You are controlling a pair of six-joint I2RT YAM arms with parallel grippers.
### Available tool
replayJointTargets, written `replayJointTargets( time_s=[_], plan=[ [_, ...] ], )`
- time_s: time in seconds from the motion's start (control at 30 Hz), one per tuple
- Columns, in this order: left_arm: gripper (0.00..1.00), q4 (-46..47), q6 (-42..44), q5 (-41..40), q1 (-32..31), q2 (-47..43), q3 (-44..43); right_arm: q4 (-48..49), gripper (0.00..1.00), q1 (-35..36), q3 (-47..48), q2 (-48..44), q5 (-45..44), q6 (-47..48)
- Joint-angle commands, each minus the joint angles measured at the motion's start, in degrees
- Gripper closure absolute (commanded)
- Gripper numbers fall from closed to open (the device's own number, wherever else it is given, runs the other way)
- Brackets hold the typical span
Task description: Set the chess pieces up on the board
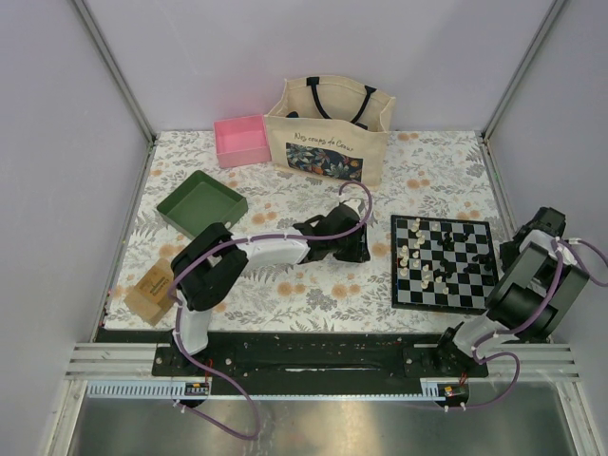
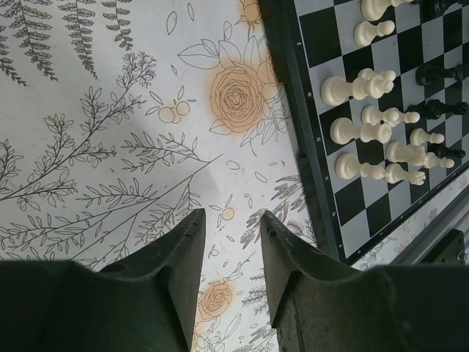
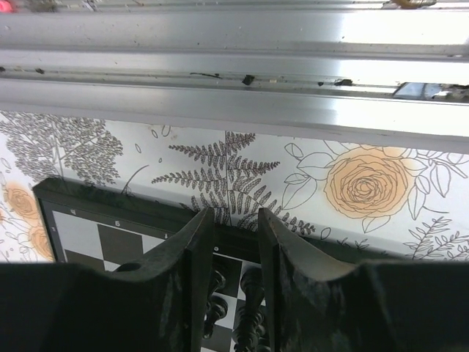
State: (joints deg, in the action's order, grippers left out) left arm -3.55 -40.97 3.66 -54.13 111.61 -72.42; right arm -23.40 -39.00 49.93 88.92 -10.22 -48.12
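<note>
Stretching low across the table [image 1: 313, 296], the left arm [image 1: 266, 249] holds the left gripper [image 2: 231, 216] just beside the board [image 1: 395, 275] — fingers a little apart, holding nothing. The right arm [image 1: 532, 285] is folded up, with the right gripper [image 3: 229, 213] over the board's edge, also a little apart and empty. Chess pieces [image 1: 413, 252] stand mixed on the board.

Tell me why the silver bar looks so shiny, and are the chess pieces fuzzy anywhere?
Right wrist view: glare streaks the metal rail, while the right fingers are dark. Left wrist view: the chess pieces look sharp, evenly lit. Top external view: they are too tiny to tell apart.
</note>
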Motion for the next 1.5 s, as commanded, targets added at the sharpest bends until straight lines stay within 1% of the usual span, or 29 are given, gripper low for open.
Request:
replayJointTargets(
  time_s=[0.0,0.03,0.1,0.2,0.33,0.47,0.6,0.8,1.0,1.1,1.13,1.2,1.27,1.37,1.47],
  plan=[
    [0.62,1.0,-0.78,0.38,-0.1,0.62,-2.63,1.08,0.61,-0.2,1.66,1.86,1.87,0.48],
    [0.65,0.74,-0.78,0.64,-0.1,0.8,-2.9,1.07,0.61,-0.2,1.4,1.95,1.52,0.31],
    [0.69,0.56,-1.13,0.82,-0.1,1.33,-3.25,1.07,0.61,-0.2,1.05,2.3,0.82,0.22],
    [0.69,0.65,-1.39,0.82,-0.1,1.68,-2.99,1.16,0.61,-0.2,0.87,2.83,0.55,0.48],
    [0.69,0.39,-1.39,0.73,0.08,1.94,-2.99,1.77,0.61,-0.2,0.78,3.53,2.48,1.01],
    [0.69,0.83,-1.57,0.73,0.51,2.21,-2.46,2.48,0.6,-0.11,1.57,4.68,7.05,4.43],
    [0.69,1.35,-1.92,1.78,1.74,3.0,-2.37,2.57,0.6,-0.02,1.66,5.29,8.72,5.05],
    [0.7,2.58,-2.62,3.02,3.15,3.61,-1.41,2.92,0.59,2.35,1.31,5.03,8.9,6.54],
    [0.7,3.29,-2.8,4.16,4.29,4.23,-0.97,0.99,0.57,6.13,2.63,5.21,9.69,9.18],
    [0.71,3.29,-2.89,4.42,4.29,3.88,0.0,1.51,0.55,7.18,0.53,3.63,10.04,8.74],
    [0.71,3.29,-2.97,4.51,4.38,3.79,0.52,1.86,0.55,7.36,-0.35,2.93,11.78,8.92],
    [0.72,3.29,-3.15,4.34,4.38,3.18,1.58,2.13,0.54,7.28,-2.46,1.35,12.24,8.74],
    [0.73,3.29,-3.24,4.07,4.3,2.56,2.72,3.0,0.53,7.45,-4.83,-0.58,13.9,9.0],
    [0.74,3.29,-3.76,3.98,4.29,2.03,4.48,3.8,0.53,7.8,-7.56,-3.66,13.82,10.32],
    [0.75,6.36,-4.64,4.07,4.38,1.77,6.15,4.5,0.53,8.32,-9.59,-6.21,15.22,10.5]
  ],
)
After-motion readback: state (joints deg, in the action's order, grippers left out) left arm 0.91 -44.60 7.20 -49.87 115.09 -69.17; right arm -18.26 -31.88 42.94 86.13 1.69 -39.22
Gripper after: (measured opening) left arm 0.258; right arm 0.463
